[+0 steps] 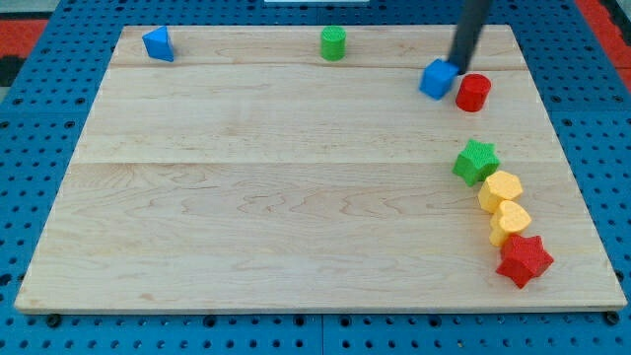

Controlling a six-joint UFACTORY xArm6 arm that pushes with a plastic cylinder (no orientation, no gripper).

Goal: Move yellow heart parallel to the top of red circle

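Observation:
The yellow heart [510,221] lies at the view's lower right, between a yellow hexagon-like block [500,189] above it and a red star [524,259] below it. The red circle [473,92] stands near the view's upper right. A blue cube [439,78] sits just left of the red circle. My tip [459,63] comes down from the top edge and ends just above the gap between the blue cube and the red circle, close to both. It is far above the yellow heart.
A green star [476,161] sits above the yellow hexagon. A green cylinder [333,43] stands at the top middle. A blue triangular block [158,43] sits at the top left. The wooden board [246,197] lies on a blue pegboard.

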